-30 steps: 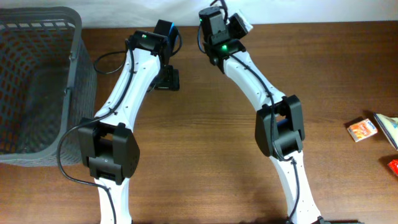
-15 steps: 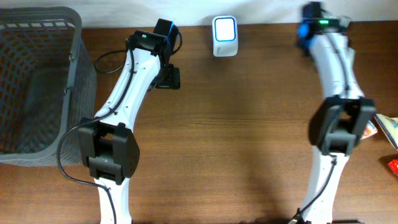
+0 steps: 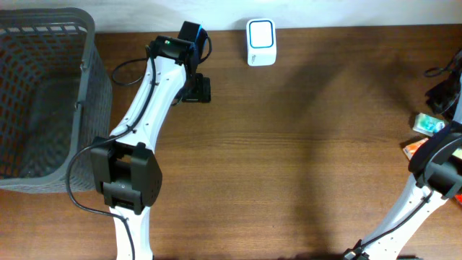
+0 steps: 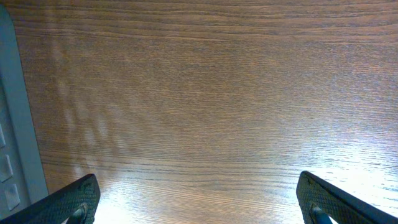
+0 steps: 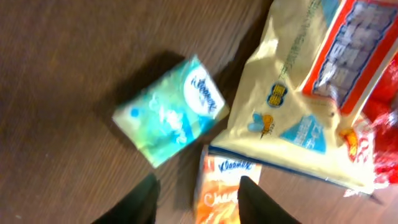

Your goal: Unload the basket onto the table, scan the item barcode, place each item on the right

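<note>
The right gripper (image 5: pixel 198 186) hangs with its fingers partly spread and nothing between them. The teal tissue packet (image 5: pixel 171 112) lies flat on the table (image 5: pixel 56 74) just ahead of the fingers, toward the left of the wrist view and clear of both. An orange packet (image 5: pixel 225 186) lies beneath the gap, its top edge meeting a cream bag (image 5: pixel 298 106) on the other side. Bare wood spreads beyond the teal packet. The scanner (image 3: pixel 260 32) stands well apart, at the table's far edge. The left gripper (image 4: pixel 198 180) is spread wide and empty over bare wood, with the basket (image 4: pixel 12 124) wall off to one side.
</note>
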You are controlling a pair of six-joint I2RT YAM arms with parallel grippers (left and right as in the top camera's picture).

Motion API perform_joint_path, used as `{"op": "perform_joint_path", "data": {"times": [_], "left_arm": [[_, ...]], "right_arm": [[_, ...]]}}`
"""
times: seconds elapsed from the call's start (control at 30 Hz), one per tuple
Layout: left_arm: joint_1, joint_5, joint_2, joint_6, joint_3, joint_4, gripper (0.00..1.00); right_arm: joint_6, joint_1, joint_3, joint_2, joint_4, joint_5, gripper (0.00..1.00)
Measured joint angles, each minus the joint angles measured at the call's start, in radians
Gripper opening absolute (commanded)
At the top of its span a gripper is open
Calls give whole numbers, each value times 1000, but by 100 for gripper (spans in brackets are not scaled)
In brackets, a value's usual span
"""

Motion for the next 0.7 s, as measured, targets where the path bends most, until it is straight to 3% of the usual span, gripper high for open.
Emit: {"op": "perform_joint_path", "data": {"times": [0.2, 0.23, 0.27, 0.57, 0.7], "left_arm": [[0, 10, 0, 0, -1, 0, 99], [0, 17, 0, 0, 0, 0, 99], [0, 28, 0, 0, 0, 0, 99], [0, 122, 0, -3, -1, 0, 99], [0, 135, 0, -3, -1, -2, 99]], "right_arm": [[1, 0, -2, -40, -24, -65, 53], [1, 0, -3, -68, -31, -78, 68], [0, 0, -3, -113, -47, -92, 98], [-9, 21, 1, -523, -302, -160, 99], [-84, 47, -48, -616, -301, -237, 99]]}}
